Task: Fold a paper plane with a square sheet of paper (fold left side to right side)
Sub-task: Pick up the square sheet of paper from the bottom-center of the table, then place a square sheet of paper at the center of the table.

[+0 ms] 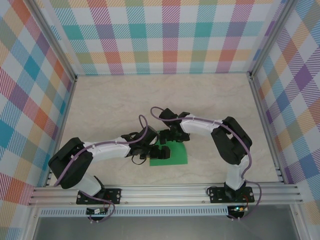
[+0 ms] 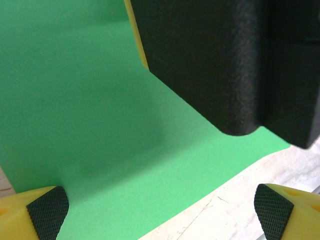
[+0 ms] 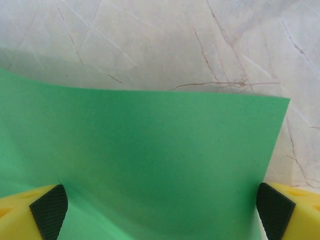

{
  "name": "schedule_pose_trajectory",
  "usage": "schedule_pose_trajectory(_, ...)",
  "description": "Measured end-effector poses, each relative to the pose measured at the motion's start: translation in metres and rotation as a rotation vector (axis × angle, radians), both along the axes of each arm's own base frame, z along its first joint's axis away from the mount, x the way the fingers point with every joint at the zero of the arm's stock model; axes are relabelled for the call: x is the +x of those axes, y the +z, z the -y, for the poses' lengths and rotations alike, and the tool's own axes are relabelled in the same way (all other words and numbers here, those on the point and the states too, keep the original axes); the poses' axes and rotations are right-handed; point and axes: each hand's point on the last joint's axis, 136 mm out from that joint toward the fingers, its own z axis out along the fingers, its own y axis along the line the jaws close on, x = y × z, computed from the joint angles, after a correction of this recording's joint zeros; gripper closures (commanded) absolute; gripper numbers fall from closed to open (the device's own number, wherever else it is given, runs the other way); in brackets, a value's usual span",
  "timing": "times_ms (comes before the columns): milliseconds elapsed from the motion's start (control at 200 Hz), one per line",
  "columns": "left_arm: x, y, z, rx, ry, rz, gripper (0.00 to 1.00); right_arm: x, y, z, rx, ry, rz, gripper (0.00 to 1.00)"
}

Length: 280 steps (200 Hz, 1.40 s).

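Green square sheet of paper [image 1: 175, 156] on table [image 1: 125, 100] | left gripper [image 2: 160, 212] and right gripper [image 3: 160, 210] spread wide, empty | best: pinch left edge only, match corners before creasing

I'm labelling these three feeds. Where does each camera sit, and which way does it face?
Top external: above and behind the arm bases, looking down at the table; both arms meet over the square sheet of paper.
Left wrist: on the left arm, facing down at the paper past the open left gripper.
Right wrist: on the right arm, facing the paper's edge and bare table past the open right gripper.
Shared: both wrist views see the same paper.
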Motion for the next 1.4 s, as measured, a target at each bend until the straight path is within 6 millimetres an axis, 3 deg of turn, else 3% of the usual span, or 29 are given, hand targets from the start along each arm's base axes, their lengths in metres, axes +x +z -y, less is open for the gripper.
schedule_pose_trajectory(290,0.001,0.000,0.000,-0.001,0.002,0.005,0.00,-0.007,0.001,-0.007,0.040,0.047,-0.028,0.44)
schedule_pose_trajectory(510,0.007,0.009,-0.005,0.000,0.022,0.059,0.00,-0.022,0.003,-0.012,0.151,0.099,-0.067,0.67)
schedule_pose_trajectory(610,0.012,0.028,-0.011,-0.019,0.048,0.112,0.00,-0.024,0.008,-0.006,0.223,0.098,-0.069,0.71)
schedule_pose_trajectory(705,0.025,0.061,-0.022,-0.085,0.100,0.186,0.00,-0.022,0.020,-0.001,0.316,0.087,-0.050,0.73)
schedule_pose_trajectory(870,0.062,0.111,-0.066,-0.219,0.268,0.290,0.00,-0.016,0.050,0.005,0.531,0.094,0.006,0.74)
schedule_pose_trajectory(1020,0.083,0.128,-0.092,-0.324,0.342,0.289,0.00,-0.013,0.098,0.010,0.721,0.144,0.088,0.74)
schedule_pose_trajectory(1150,0.083,0.150,-0.086,-0.436,0.266,0.294,0.00,-0.020,0.175,0.013,0.901,0.262,0.239,0.73)
schedule_pose_trajectory(1240,0.078,0.182,-0.071,-0.526,0.151,0.337,0.00,-0.035,0.233,0.018,0.998,0.368,0.355,0.73)
schedule_pose_trajectory(1400,0.063,0.257,-0.055,-0.670,-0.049,0.491,0.00,-0.068,0.323,0.019,1.117,0.578,0.489,0.73)
